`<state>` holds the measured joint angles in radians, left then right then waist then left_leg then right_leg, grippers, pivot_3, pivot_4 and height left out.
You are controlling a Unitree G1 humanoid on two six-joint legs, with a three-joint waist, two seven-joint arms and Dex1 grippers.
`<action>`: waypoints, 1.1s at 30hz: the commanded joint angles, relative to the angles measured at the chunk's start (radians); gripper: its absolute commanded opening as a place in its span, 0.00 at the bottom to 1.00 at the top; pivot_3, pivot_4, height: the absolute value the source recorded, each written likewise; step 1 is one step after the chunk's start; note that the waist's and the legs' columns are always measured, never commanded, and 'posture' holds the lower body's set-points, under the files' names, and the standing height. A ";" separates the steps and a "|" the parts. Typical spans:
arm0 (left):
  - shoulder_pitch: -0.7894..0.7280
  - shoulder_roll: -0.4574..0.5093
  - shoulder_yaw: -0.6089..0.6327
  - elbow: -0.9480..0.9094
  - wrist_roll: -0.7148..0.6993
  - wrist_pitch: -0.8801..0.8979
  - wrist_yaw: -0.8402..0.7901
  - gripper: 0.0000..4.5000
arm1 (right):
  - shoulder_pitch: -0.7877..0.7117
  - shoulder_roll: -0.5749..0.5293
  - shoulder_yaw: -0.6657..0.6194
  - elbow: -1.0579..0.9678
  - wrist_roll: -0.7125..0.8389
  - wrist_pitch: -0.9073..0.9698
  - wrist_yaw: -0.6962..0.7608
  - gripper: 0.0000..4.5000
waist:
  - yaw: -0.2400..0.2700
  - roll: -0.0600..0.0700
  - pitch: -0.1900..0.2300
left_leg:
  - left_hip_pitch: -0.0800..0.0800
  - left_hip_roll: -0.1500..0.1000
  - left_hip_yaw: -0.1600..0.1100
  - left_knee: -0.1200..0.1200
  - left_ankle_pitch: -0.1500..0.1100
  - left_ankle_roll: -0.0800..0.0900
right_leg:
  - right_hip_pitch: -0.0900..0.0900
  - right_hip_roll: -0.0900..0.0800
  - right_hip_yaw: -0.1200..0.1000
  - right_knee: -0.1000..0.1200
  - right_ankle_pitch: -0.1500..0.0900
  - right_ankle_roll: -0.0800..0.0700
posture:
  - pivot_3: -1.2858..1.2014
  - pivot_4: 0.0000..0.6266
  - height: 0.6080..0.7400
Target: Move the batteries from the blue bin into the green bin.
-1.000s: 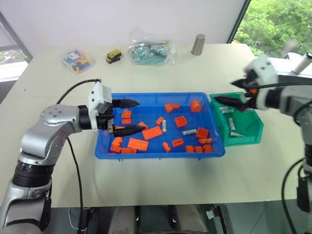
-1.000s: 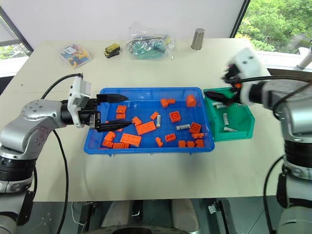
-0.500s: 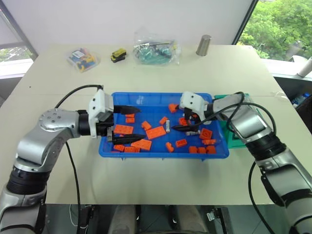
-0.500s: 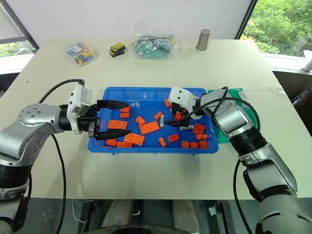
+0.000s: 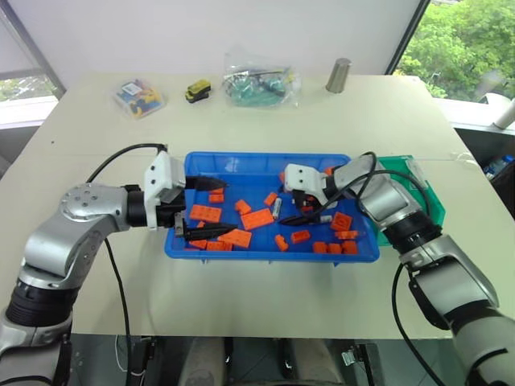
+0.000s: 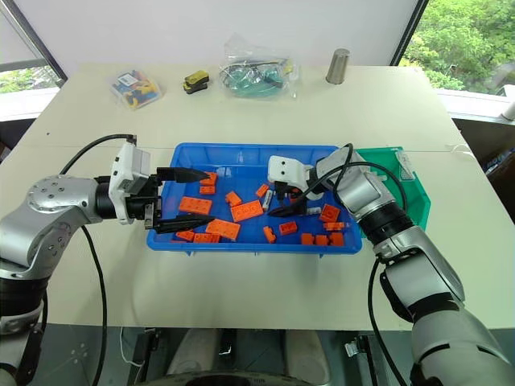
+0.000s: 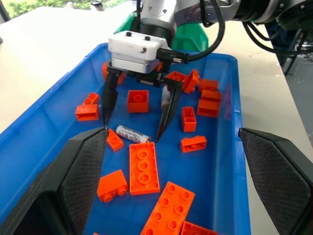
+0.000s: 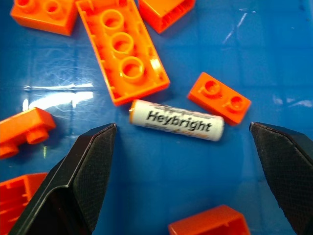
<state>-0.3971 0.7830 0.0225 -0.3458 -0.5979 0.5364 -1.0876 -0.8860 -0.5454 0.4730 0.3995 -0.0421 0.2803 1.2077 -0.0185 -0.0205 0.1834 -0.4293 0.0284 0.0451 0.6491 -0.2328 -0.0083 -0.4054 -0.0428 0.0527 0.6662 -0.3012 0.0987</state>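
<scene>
One blue bin [image 5: 241, 163], one green bin [image 5: 418, 193], two end effectors: left [image 5: 208, 208], right [image 7: 136, 113].

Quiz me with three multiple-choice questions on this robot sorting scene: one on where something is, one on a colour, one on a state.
1. Where does the battery under the right claw lie?
A. on the blue tray's floor
B. in the green bin
C. on the bare table

2. What colour are the toy bricks in the tray?
A. yellow
B. orange
C. white

3. How is the right claw?
A. shut on a brick
B. shut on a battery
C. open, holding nothing

Answers:
1. A: the battery lies flat on blue plastic among bricks.
2. B: every brick in the tray is orange.
3. C: its fingers stand apart on either side of the battery, not touching it.
</scene>
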 commanded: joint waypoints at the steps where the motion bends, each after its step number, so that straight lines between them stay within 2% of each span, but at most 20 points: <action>1: -0.022 0.008 0.020 -0.009 0.006 -0.017 0.005 1.00 | 0.002 0.011 -0.013 -0.015 -0.012 0.016 0.007 0.99 | -0.001 0.000 0.000 | 0.000 0.000 0.000 0.000 0.000 0.000 | 0.000 0.000 0.000 0.000 0.000 0.000 | 0.52 0.24 1.00; 7: -0.041 0.002 0.010 0.000 0.012 -0.018 0.008 1.00 | 0.022 0.028 -0.022 -0.015 -0.025 0.039 -0.012 0.99 | 0.000 0.000 0.000 | 0.001 0.000 0.000 0.000 0.000 0.000 | 0.000 0.000 0.000 0.000 0.000 0.000 | 0.52 0.24 1.00; 10: -0.048 -0.001 0.007 0.004 0.014 -0.016 0.008 1.00 | 0.033 0.033 -0.032 -0.025 -0.025 0.049 -0.026 0.83 | 0.000 0.000 0.000 | 0.001 0.000 0.000 0.000 0.000 0.000 | 0.001 0.000 0.000 0.000 0.000 0.000 | 0.52 0.24 1.00; 13: -0.055 -0.001 0.007 0.005 0.014 -0.013 0.007 1.00 | 0.048 0.022 -0.039 -0.064 -0.024 0.066 -0.020 0.51 | 0.000 0.000 0.000 | 0.002 0.000 0.000 0.000 0.000 0.000 | 0.001 0.000 0.000 0.000 0.000 0.000 | 0.52 0.24 1.00; 14: -0.057 -0.001 0.007 0.006 0.014 -0.012 0.007 1.00 | 0.054 0.017 -0.044 -0.081 -0.022 0.077 -0.021 0.49 | 0.000 0.000 0.000 | 0.002 0.000 0.000 0.000 0.000 0.000 | 0.001 0.000 0.000 0.000 0.000 0.000 | 0.52 0.24 1.00; 19: -0.059 0.000 0.006 0.002 0.014 -0.008 0.006 1.00 | 0.117 -0.059 -0.123 -0.273 0.034 0.195 -0.007 0.49 | 0.006 0.000 0.000 | 0.001 0.000 0.000 0.000 0.000 0.000 | 0.001 0.000 0.000 0.000 0.000 0.000 | 0.52 0.24 1.00; 24: -0.054 0.001 0.005 -0.006 0.007 -0.001 0.004 1.00 | 0.151 -0.163 -0.288 -0.471 0.126 0.387 -0.038 0.49 | 0.005 0.000 0.000 | 0.001 -0.001 0.000 0.000 0.000 0.000 | 0.001 -0.001 0.000 0.000 0.000 0.000 | 0.52 0.24 1.00; 27: -0.046 0.001 0.005 -0.008 0.007 -0.002 0.000 1.00 | 0.151 -0.239 -0.417 -0.502 0.164 0.487 -0.085 0.49 | 0.004 0.000 0.000 | 0.001 0.000 0.000 0.000 0.000 0.000 | 0.001 0.000 0.000 0.000 0.000 0.000 | 0.52 0.24 1.00; 33: -0.053 -0.005 -0.006 0.009 0.013 -0.010 -0.012 1.00 | 0.227 -0.421 -0.591 -0.479 0.203 0.569 -0.121 0.49 | 0.007 0.000 0.000 | 0.001 -0.001 0.000 0.000 0.000 0.000 | 0.001 -0.001 0.000 -0.001 0.000 0.000 | 0.52 0.24 1.00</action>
<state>-0.4375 0.7787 0.0127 -0.3246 -0.5796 0.5397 -1.0910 -0.6767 -0.9315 -0.0537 -0.0723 0.1427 0.8339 1.0952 -0.0110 -0.0205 0.1833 -0.4283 0.0278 0.0454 0.6487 -0.2330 -0.0081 -0.4039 -0.0440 0.0527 0.6652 -0.3014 0.0984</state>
